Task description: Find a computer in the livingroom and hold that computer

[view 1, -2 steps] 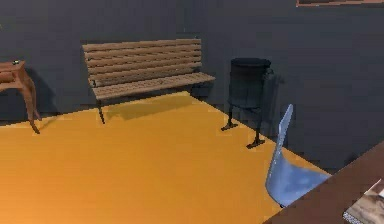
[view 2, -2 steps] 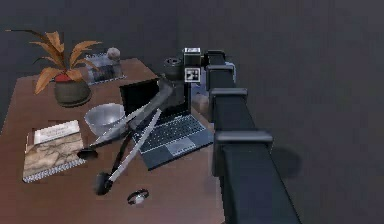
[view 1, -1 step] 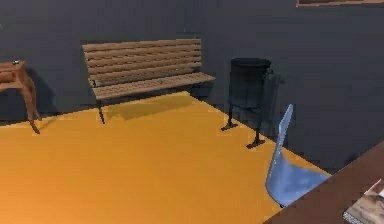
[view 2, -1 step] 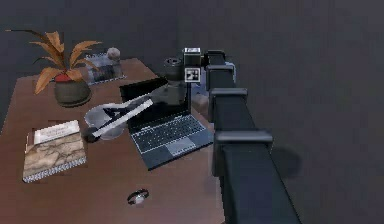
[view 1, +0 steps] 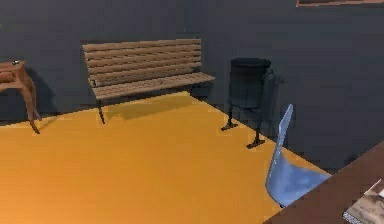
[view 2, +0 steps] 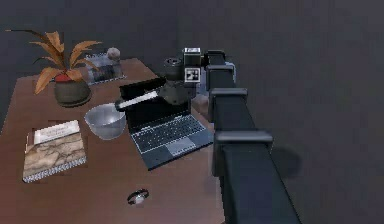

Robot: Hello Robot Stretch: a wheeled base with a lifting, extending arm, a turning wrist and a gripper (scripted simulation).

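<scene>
A home living room: slatted wooden bench (view 1: pixel 148 68), orange floor (view 1: pixel 150 160), table (view 2: pixel 75 205) bearing potted plant (view 2: pixel 65 72) and laptop (view 2: pixel 168 135).

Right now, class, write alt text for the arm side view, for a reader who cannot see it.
An open laptop sits on a brown table, with the robot's hand near its screen; whether it holds anything cannot be told. Left of the laptop are a bowl, a book and a potted plant.
</scene>
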